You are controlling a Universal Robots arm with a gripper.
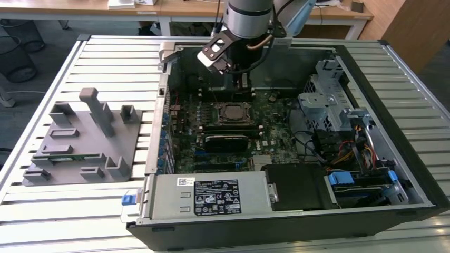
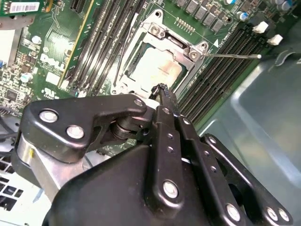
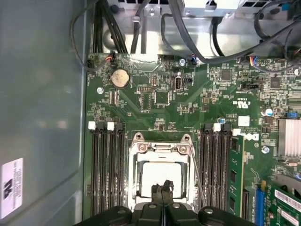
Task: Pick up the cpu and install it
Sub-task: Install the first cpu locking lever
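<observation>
One arm (image 1: 247, 16) hangs over the open computer case (image 1: 281, 224) in the exterior view. Its gripper (image 1: 241, 84) is in the upper middle of the frame, low over the motherboard (image 1: 277, 134). Just below it in the frame, near the centre, the cpu (image 1: 233, 113) lies flat inside the socket frame (image 1: 233, 104). On the exterior view's left a grey parts stand (image 1: 77, 142) sits on the slatted table (image 1: 70, 221), well apart from the case.

In the second wrist view the fingertips (image 2: 164, 96) are pressed together with nothing between them, hovering close over the near edge of the socket frame (image 2: 165, 35). The cpu (image 2: 157, 70) shows as a pale square within it, and a thin wire lever (image 2: 230, 55) juts out to one side.

In the first wrist view the closed fingertips (image 3: 157, 190) overlap the near edge of the cpu (image 3: 162, 172), which sits square between the banks of memory slots (image 3: 107, 174). A green memory stick (image 3: 235, 174) stands in one slot.

To my eye the picking and placing are done, and the work is now at seating the chip. Any move from here calls for a slow, straight, light touch, since the socket is delicate and the lever stands close.
</observation>
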